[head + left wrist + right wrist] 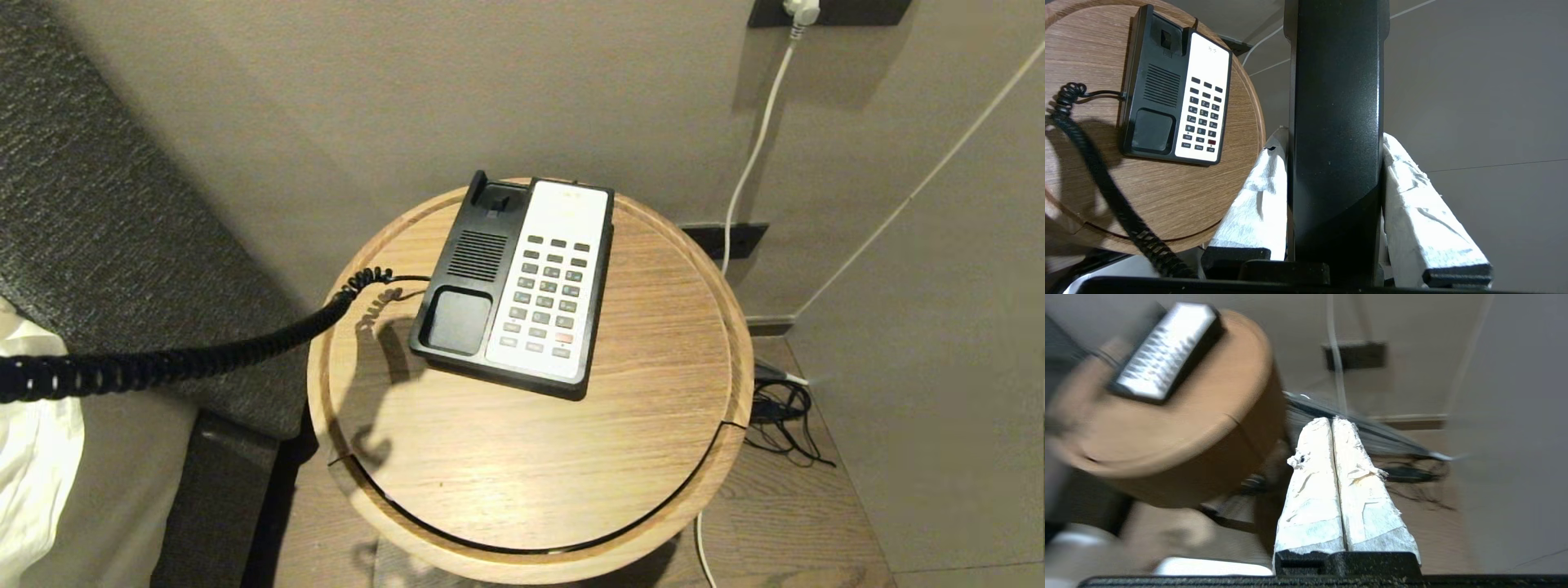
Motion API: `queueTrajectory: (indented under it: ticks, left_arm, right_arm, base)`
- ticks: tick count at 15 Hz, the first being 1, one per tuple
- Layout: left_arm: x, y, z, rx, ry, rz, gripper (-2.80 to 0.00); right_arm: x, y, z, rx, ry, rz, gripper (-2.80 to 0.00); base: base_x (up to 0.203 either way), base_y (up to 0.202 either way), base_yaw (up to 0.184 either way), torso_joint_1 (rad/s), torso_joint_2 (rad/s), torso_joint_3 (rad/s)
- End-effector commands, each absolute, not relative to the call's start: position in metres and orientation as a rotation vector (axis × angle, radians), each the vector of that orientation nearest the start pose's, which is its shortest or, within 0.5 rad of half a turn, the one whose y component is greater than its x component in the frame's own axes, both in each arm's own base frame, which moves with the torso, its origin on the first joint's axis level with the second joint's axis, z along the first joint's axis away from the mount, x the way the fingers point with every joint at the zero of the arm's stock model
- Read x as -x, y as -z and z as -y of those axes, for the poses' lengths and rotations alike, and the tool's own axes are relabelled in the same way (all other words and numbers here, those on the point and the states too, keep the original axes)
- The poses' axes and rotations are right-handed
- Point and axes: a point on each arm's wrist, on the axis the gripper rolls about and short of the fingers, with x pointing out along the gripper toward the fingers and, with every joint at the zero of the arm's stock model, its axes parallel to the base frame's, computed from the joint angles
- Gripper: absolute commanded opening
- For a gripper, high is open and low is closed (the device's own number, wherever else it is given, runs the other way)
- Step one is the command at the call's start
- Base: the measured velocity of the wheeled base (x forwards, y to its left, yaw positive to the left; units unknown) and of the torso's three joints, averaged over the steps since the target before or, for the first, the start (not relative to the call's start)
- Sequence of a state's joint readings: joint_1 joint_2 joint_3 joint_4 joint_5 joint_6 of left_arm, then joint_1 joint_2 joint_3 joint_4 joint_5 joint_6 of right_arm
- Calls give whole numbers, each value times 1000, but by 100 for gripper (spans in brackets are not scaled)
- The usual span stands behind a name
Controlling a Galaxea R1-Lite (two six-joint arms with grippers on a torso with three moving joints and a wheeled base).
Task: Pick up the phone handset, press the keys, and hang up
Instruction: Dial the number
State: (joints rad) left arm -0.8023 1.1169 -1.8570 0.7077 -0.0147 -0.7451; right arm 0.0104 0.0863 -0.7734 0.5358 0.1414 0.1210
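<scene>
The black-and-white phone base [522, 286] stands on the round wooden table [653, 392], its cradle empty and its keys [547, 296] uncovered. My left gripper [1334, 134] is shut on the phone handset [1337, 102], a glossy black bar held off the table's edge, out of the head view. Its coiled cord [204, 351] stretches from the base off to the left. My right gripper [1333, 421] is shut on nothing, higher than the tabletop, with the phone base [1167, 351] at the upper left of its view; that view is blurred.
A dark padded headboard [98, 204] and white bedding [33, 457] lie left of the table. A white cable [755, 155] hangs from a wall socket [804, 10], and black cables [784, 416] lie on the floor at the right.
</scene>
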Motion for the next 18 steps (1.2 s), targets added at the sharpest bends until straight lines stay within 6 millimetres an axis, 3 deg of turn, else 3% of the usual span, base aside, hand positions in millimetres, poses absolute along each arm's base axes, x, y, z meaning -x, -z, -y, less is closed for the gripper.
queueTrajectory:
  ticks: [1, 3, 5, 8, 10, 14, 18]
  left_arm:
    - [-40, -446, 41, 711, 783, -289, -280]
    - [-41, -447, 43, 707, 782, -291, -280]
    - [-41, -447, 43, 705, 783, -288, -280]
    - [-42, -448, 43, 705, 782, -283, -280]
    - [-43, -449, 45, 705, 782, -283, -280]
    - [-42, -452, 44, 711, 786, -273, -280]
    - [-42, -452, 44, 711, 780, -271, -280]
  right_arm:
    - [85, -275, -3, -210, -188, 65, -280]
    - [25, -320, -4, -292, -216, -85, -280]
    - [-46, -339, -7, -344, -265, -257, -280]
    - [-148, -335, -24, -389, -362, -496, -280]
    - [-195, -328, -56, -385, -479, -613, -280]
    - [-211, -330, -147, -413, -751, -751, -280]
    - [-213, -336, -210, -384, -781, -736, -280]
  base:
    - [0, 0, 0, 0, 0, 0]
    - [0, 0, 0, 0, 0, 0]
    - [0, 0, 0, 0, 0, 0]
    - [0, 0, 0, 0, 0, 0]
    - [0, 0, 0, 0, 0, 0]
    - [0, 0, 0, 0, 0, 0]
    - [0, 0, 0, 0, 0, 0]
